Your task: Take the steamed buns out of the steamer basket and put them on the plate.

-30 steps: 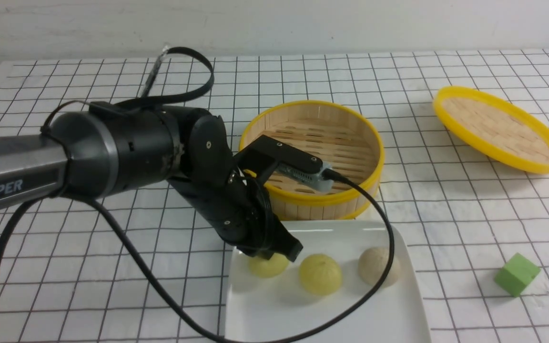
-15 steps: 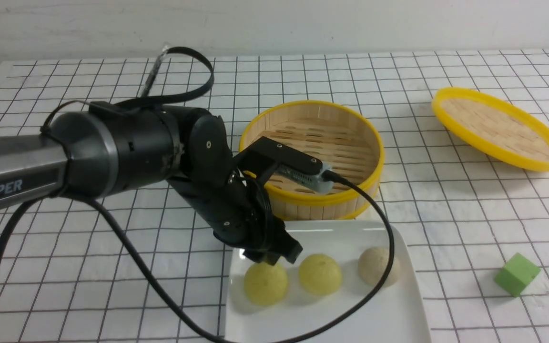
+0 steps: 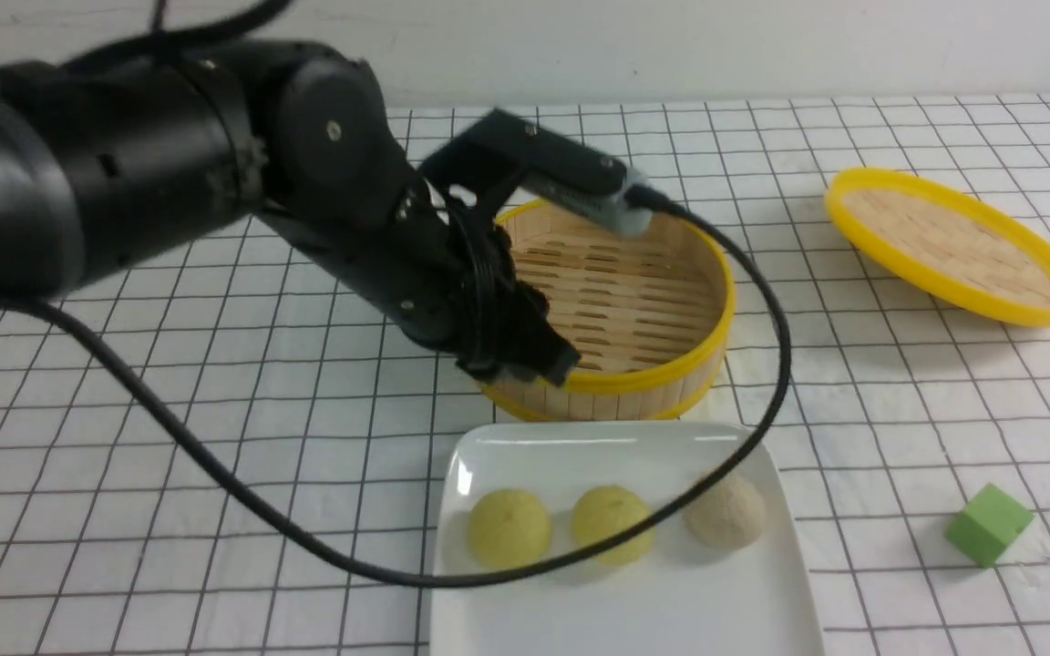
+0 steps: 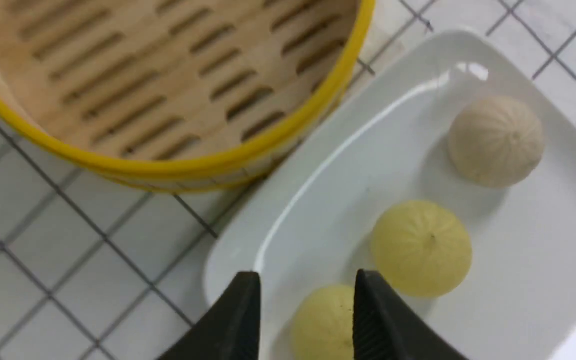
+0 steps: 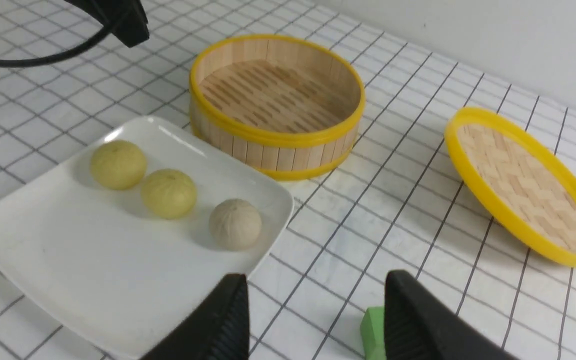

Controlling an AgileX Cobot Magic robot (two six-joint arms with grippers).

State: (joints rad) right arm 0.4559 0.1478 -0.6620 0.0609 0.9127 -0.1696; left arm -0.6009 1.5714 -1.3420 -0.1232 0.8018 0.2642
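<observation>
Steamed buns (image 5: 169,193): all three sat on the plate (image 3: 634,620), in one row across its far half, dome up, with gaps between them. Order from the robot's left: left yellow bun (image 3: 509,528), middle yellow bun (image 3: 600,519), beige bun (image 3: 727,519).

Steamer basket (image 3: 653,378) stood upright just behind the plate, with only its slatted floor showing inside. The plate's far edge lay right beside the basket's near wall; could not tell whether they touched.

Left gripper (image 4: 307,285) hung raised by the basket's near-left rim, well above plate level and off every bun. Its jaws stood apart with nothing gripped between them. The left wrist view looked down past the fingertips (image 4: 240,310) onto the left yellow bun, which lay on the plate below.

Black cable (image 3: 786,355) ran from the left wrist camera, looped out to the right of the basket and swept back across the plate. In the front view it crossed in front of the beige and middle buns, then ran off over the gridded table (image 3: 124,510) to the left.

Right gripper (image 5: 316,280) hovered at the near right, jaws wide apart and empty. The green cube (image 3: 988,525) sat on the table below it, right of the plate and well apart from it.

Woven lid (image 3: 953,244) lay at far right, inside face up, well apart from the basket.
</observation>
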